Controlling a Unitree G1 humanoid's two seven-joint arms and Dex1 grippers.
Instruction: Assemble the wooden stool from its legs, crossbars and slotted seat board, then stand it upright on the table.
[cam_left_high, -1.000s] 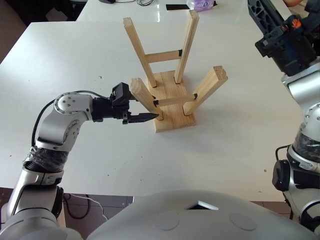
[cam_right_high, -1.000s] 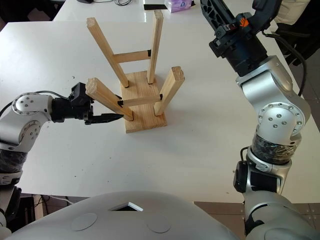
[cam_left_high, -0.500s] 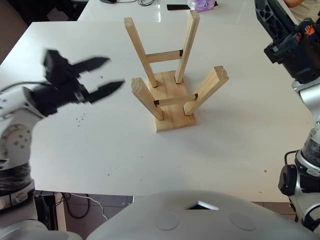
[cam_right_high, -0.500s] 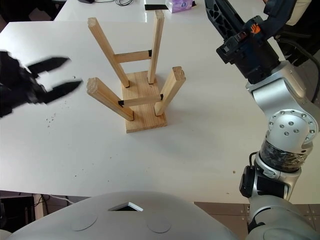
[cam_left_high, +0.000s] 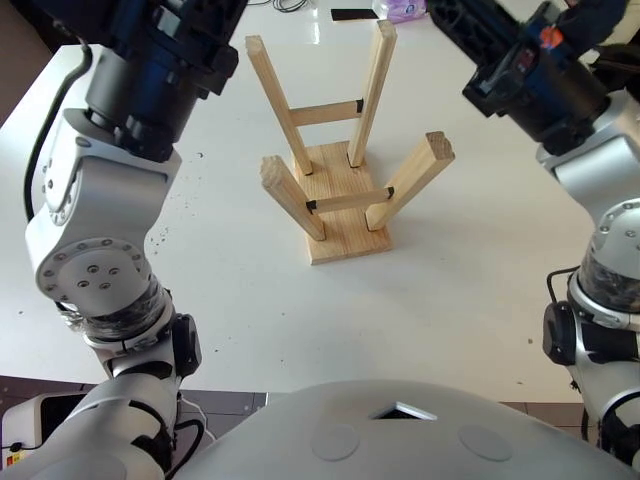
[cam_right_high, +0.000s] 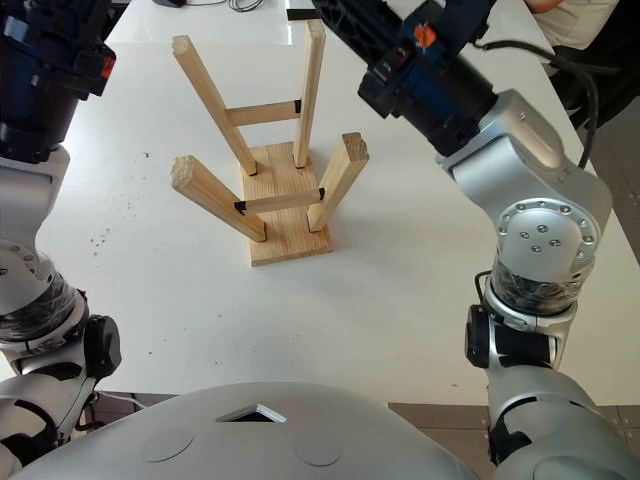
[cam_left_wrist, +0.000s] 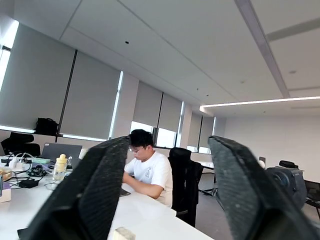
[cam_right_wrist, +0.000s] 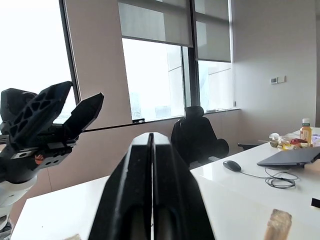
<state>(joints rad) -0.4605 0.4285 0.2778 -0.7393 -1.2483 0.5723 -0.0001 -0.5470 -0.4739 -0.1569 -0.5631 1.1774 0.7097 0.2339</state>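
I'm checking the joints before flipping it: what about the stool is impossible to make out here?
Seat board underside: flat on the table, hidden in both eye views.
Slot joints: covered by the legs' own ends.
Black marks at the crossbar ends: too small to identify, eye views.

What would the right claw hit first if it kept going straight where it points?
Nothing near, it seems: the right claw points out over the table toward the wall under the window; the left claw sits off that line.

The wooden stool (cam_left_high: 340, 190) rests inverted near the centre of the table (cam_left_high: 470, 300), seat board (cam_left_high: 348, 240) flat down. Four legs (cam_left_high: 280, 105) splay upward (two crossbars (cam_left_high: 326, 112) join them in pairs).
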